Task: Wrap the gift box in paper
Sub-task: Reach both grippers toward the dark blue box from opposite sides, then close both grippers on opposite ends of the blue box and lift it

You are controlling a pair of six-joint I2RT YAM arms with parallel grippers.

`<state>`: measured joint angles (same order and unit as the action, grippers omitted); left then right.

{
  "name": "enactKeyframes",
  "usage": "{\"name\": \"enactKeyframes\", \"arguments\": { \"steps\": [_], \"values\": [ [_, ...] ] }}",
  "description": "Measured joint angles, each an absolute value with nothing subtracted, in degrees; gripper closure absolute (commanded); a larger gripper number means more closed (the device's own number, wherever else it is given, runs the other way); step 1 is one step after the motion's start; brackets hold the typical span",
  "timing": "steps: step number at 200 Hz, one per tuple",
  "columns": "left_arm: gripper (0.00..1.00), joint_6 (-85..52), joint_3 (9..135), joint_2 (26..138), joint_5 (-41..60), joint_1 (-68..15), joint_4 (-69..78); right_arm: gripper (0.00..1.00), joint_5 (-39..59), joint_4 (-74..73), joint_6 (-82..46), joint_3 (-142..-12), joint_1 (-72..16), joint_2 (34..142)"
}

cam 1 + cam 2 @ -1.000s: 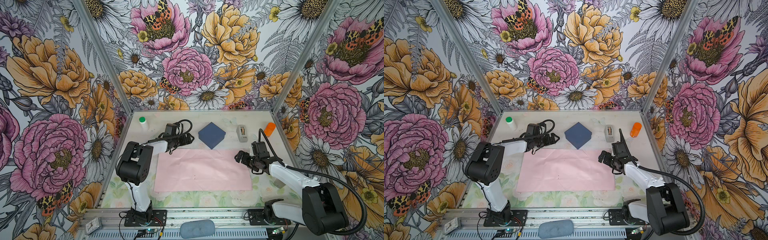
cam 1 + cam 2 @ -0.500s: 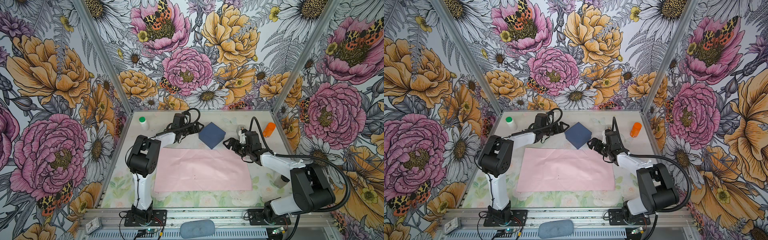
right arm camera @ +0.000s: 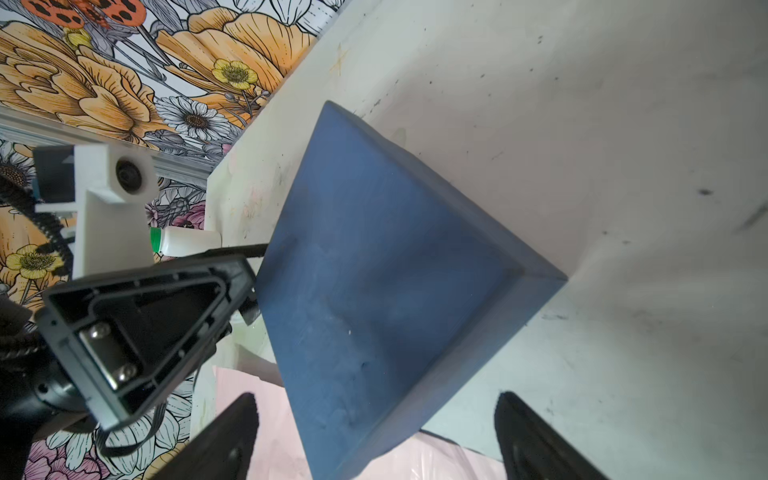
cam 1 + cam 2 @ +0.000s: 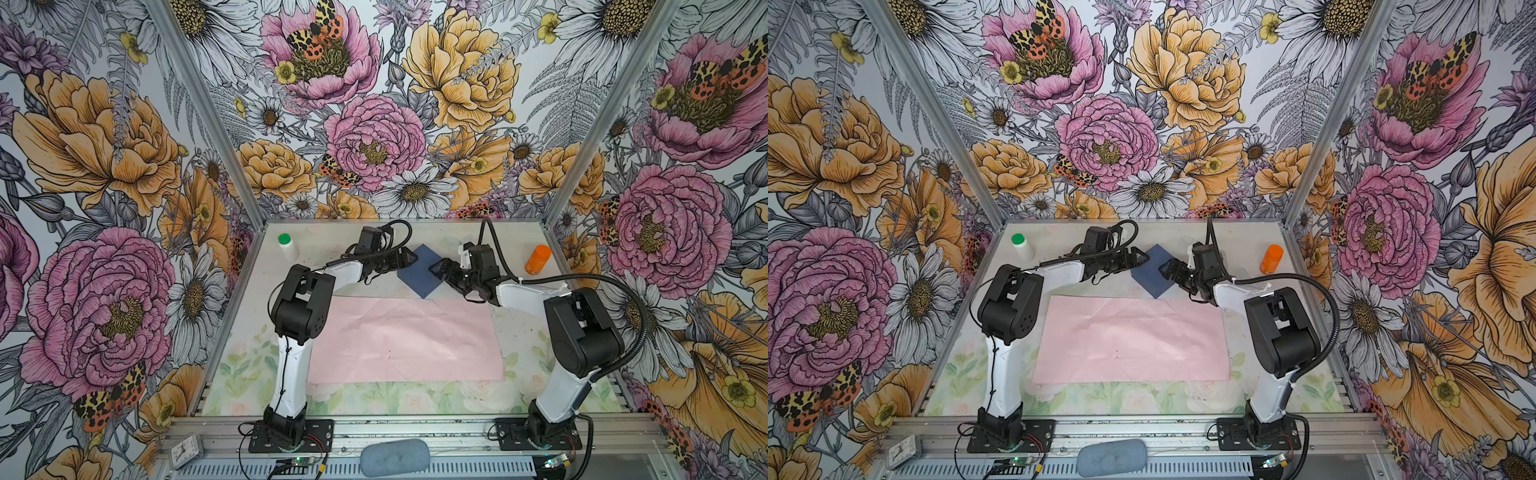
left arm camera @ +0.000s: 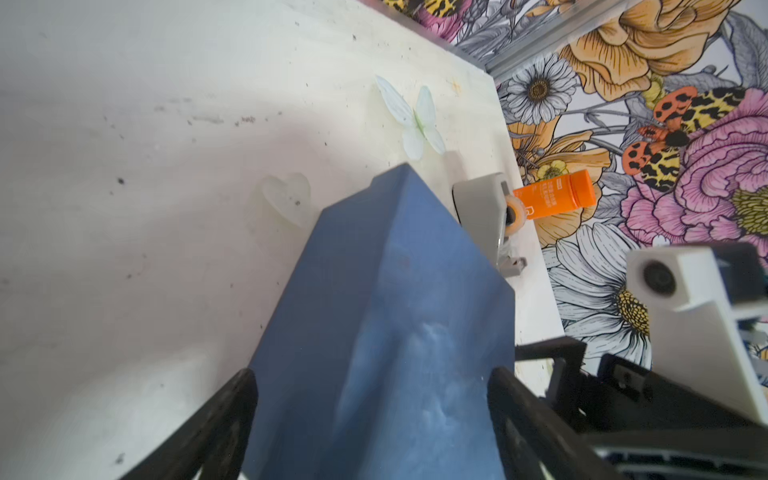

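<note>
The navy gift box (image 4: pixel 419 272) (image 4: pixel 1152 274) sits cornerwise on the table just beyond the far edge of the pale-pink paper (image 4: pixel 403 340) (image 4: pixel 1133 340), which lies flat. My left gripper (image 4: pixel 409 259) (image 5: pixel 372 386) is open at the box's left corner. Its fingers (image 5: pixel 232 407) lie close along both sides of that corner. My right gripper (image 4: pixel 436 270) (image 3: pixel 374 409) is open at the box's right corner, with clear gaps between its fingers (image 3: pixel 523 424) and the gift box (image 3: pixel 386 266).
A white bottle with a green cap (image 4: pixel 286 246) stands at the far left and an orange bottle (image 4: pixel 538 259) at the far right. A grey tape dispenser (image 5: pixel 482 212) sits beyond the box by the orange bottle. The back wall is close behind.
Both grippers have moved in toward the box from either side; the right one came up from the paper's right edge. Box and paper have not moved.
</note>
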<state>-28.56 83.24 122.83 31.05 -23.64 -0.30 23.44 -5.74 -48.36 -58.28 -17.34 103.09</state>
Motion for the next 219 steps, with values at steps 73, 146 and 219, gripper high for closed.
{"name": "enactKeyframes", "arguments": {
  "steps": [73, 146, 219],
  "values": [
    [0.10, -27.97, 73.71, 115.33, 30.55, -25.45, 0.03, 0.07, 23.99, -2.76, -44.47, -69.36, -16.16, 109.69],
    [0.17, -29.06, 77.91, 116.75, 28.10, -23.79, 0.10, 0.12, 24.56, 6.83, -36.95, -70.30, -13.85, 107.70],
    [0.45, -31.40, 82.26, 123.90, 29.10, -23.62, 0.73, 0.38, 28.38, 8.62, -36.25, -75.96, -15.18, 114.41]
  ]
}}
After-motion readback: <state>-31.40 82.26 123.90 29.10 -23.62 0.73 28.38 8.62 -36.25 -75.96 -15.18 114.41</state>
